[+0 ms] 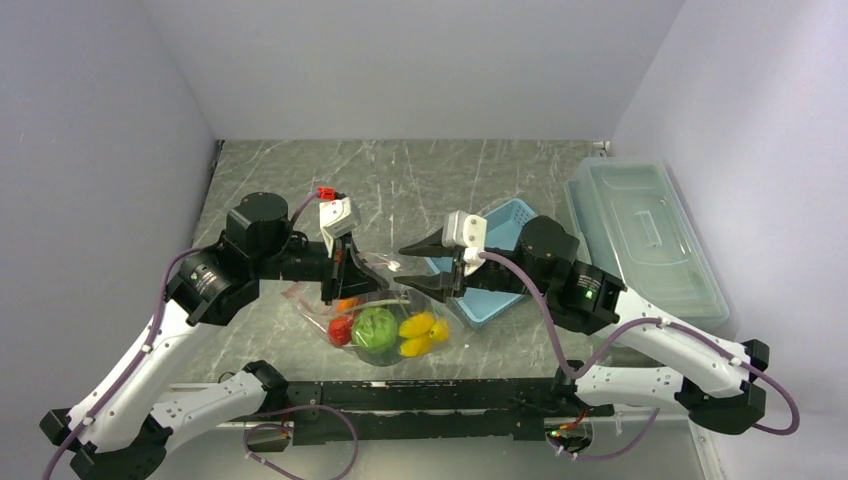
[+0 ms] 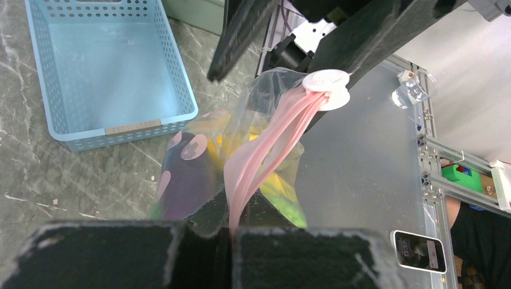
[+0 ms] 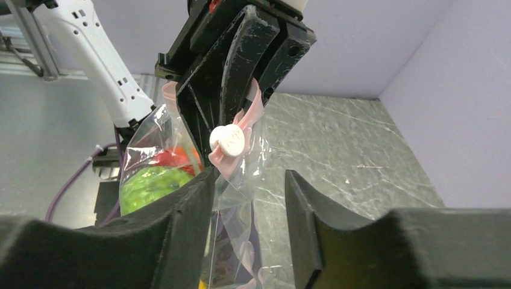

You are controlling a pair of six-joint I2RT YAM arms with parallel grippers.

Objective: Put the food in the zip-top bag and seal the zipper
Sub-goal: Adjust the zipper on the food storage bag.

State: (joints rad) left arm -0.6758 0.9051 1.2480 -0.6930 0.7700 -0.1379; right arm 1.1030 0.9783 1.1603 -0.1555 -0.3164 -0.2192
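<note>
Food (image 1: 376, 328) is sitting inside the bag (image 3: 235, 241), left gripper (image 2: 231, 238) is clamping the pink zipper (image 2: 265, 144) between its fingers, right gripper (image 3: 250, 186) is hanging open with the slider (image 3: 228, 139) just ahead of its fingertips, sealing not yet done.

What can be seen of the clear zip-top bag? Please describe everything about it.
The zip-top bag is thin, clear, crinkled plastic with a pale-pink zipper strip along its mouth and a round white slider on it. It is held mouth up. The left claw is shut on one end of the strip; the open right claw straddles the bag near the slider. Inside lie a green vegetable, yellow pieces, a red piece and a dark purple eggplant.
</note>
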